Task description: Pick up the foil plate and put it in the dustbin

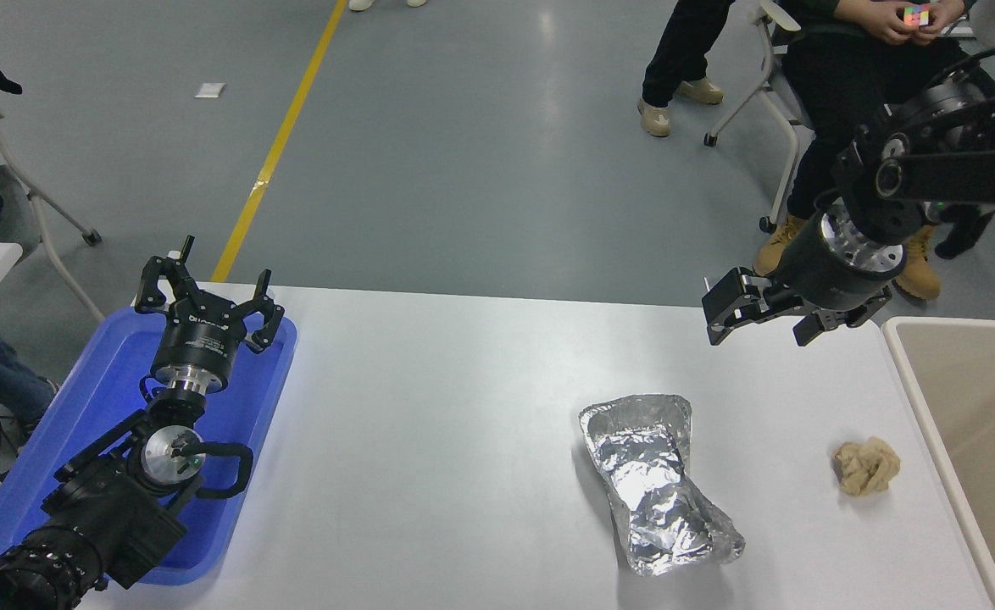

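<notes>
Overhead, right gripper (756, 315) hovers, jaws apart, beyond foil plate (657, 485).

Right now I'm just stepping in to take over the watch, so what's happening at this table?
The robot is meant to bin the foil plate, and nothing is gripped yet. The plate lies on the white table, a tan paper wad to its right. The right claw hangs open above the table's far edge, beyond the plate and left of the beige dustbin. The left claw is parked open over a blue tray. People sit beyond the table.
</notes>
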`<state>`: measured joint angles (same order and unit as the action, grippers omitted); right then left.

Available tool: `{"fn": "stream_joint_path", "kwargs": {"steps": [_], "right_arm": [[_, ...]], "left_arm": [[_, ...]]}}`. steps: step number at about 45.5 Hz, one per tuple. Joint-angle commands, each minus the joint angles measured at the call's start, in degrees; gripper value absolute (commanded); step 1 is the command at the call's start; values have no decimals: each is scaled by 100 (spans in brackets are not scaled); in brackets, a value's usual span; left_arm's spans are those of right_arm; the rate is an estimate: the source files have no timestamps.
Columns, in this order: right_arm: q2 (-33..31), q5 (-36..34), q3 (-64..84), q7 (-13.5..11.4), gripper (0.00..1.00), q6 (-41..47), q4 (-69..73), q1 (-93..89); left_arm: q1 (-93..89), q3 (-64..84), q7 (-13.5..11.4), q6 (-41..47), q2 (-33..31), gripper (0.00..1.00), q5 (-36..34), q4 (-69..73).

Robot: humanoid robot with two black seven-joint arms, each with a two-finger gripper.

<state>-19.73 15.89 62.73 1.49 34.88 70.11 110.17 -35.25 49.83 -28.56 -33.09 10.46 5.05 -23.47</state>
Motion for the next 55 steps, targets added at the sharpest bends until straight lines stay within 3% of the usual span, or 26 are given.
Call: {"fn": "stream_joint_path", "kwargs": {"steps": [1,15,27,55], "right_arm": [[48,29,-23,0,100,-438,-23,-557],[110,72,-410,0,100,-966,-524,-1946],[303,811,-955,18,100,-1300,-946,-2843],[760,828,-990,44,100,-1423,-1245,-3195]], "left_arm": [[0,0,0,-5,0,100,-4,0],[0,0,0,-5,0,100,-4,0],[0,0,0,4,0,100,-4,0],[0,0,0,-5,0,100,-4,0]]}}
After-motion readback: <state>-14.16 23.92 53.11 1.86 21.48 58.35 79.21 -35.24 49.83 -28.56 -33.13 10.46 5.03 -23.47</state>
